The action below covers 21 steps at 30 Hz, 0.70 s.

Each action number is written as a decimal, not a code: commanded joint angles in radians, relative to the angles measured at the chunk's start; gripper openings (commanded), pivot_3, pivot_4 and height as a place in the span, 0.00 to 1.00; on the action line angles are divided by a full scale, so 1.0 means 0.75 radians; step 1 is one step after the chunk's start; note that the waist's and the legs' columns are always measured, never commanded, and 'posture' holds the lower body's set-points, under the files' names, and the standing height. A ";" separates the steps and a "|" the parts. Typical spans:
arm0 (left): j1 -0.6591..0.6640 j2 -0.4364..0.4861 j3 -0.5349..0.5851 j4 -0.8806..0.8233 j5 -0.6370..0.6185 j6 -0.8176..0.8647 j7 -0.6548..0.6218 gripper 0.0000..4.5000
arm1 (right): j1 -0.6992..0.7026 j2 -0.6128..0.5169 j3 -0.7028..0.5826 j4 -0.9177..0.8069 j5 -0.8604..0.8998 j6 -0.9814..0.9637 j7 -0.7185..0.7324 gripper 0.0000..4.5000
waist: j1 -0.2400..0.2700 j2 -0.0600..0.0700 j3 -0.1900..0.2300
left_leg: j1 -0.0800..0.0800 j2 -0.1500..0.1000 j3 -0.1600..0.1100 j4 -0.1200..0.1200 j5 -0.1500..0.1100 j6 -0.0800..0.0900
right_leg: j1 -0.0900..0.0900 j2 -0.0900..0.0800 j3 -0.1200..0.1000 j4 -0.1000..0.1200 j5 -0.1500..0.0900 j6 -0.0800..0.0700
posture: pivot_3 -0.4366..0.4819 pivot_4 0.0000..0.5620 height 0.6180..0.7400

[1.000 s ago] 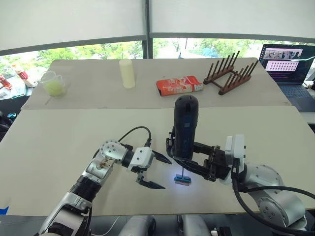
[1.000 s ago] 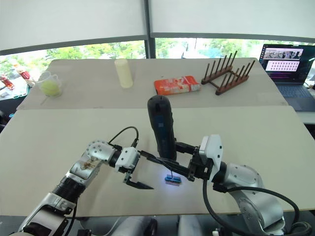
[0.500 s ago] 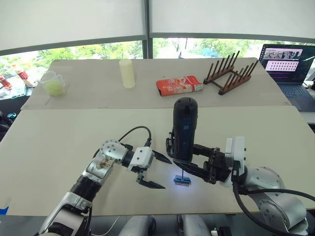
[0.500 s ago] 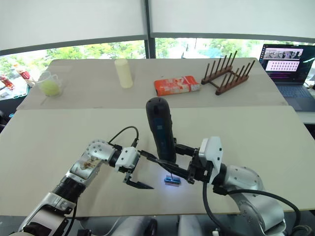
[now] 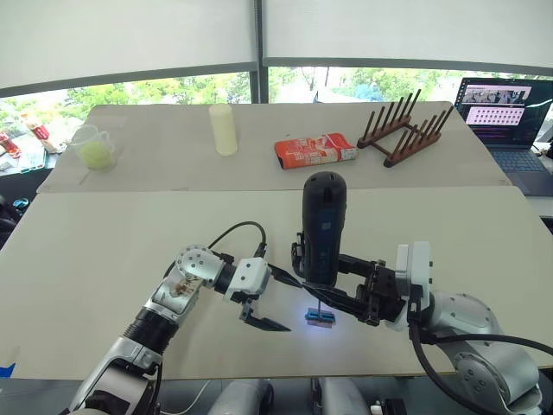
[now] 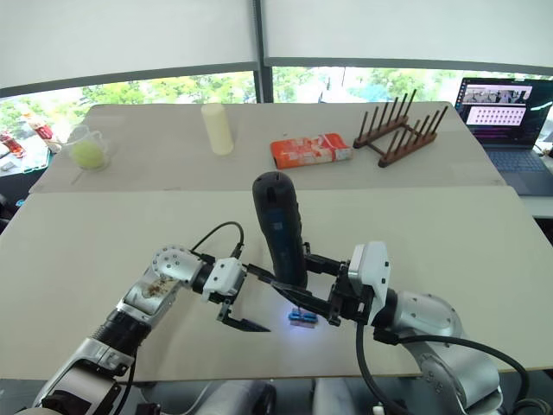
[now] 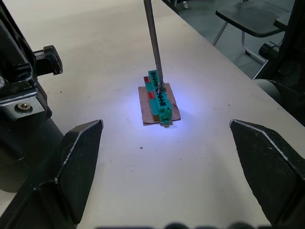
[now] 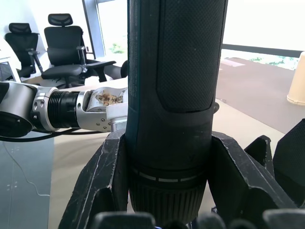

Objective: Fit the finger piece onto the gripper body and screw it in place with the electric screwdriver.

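Item: electric screwdriver (image 5: 323,226), a long thick black cylindrical tool with a rounded top and a bluish side panel. It stands nearly upright near the front of the pale tabletop (image 5: 104,251), long axis vertical, rounded end up, leaning slightly. Its thin metal bit (image 7: 153,43) runs straight down and meets the top of a small green-and-brown block (image 7: 159,98), which lies flat on the table in a patch of bluish light.

Holder: right gripper (image 5: 333,281), clamped round the lower barrel of the tool, one black finger on each side, as the right wrist view confirms.

Adjacent: left gripper (image 5: 272,301), fingers spread wide and holding nothing, hovering just beside the block on the robot's left. The block lies between its two tips in the left wrist view. This is the nearer free arm to the work point.

Turning relation: the block lies directly beneath the tool tip, so any driving force should go straight down along the tool's axis.

Not identified: finger piece and gripper body.
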 commanded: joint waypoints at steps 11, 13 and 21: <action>-0.022 -0.005 0.009 -0.005 -0.009 -0.025 0.004 1.00 | -0.006 -0.011 -0.025 -0.045 0.030 -0.035 0.011 0.43 | 0.000 0.000 0.000 | 0.000 0.000 0.000 0.000 0.000 0.000 | 0.000 0.000 0.000 0.000 0.000 0.000 | 0.48 0.27 1.00; -0.022 -0.005 0.009 -0.006 -0.010 -0.025 0.005 1.00 | -0.004 -0.011 -0.024 -0.046 0.030 -0.036 0.013 0.43 | 0.000 0.000 0.000 | 0.000 0.000 0.000 0.000 0.000 0.000 | 0.000 0.000 0.000 0.000 0.000 0.000 | 0.48 0.27 1.00; -0.024 -0.008 0.008 -0.006 -0.010 -0.023 0.005 1.00 | 0.000 -0.010 -0.023 -0.049 0.026 -0.040 0.011 0.43 | 0.000 0.000 0.000 | 0.000 0.000 0.000 0.000 0.000 0.000 | 0.000 0.000 0.000 0.000 0.000 0.000 | 0.48 0.27 1.00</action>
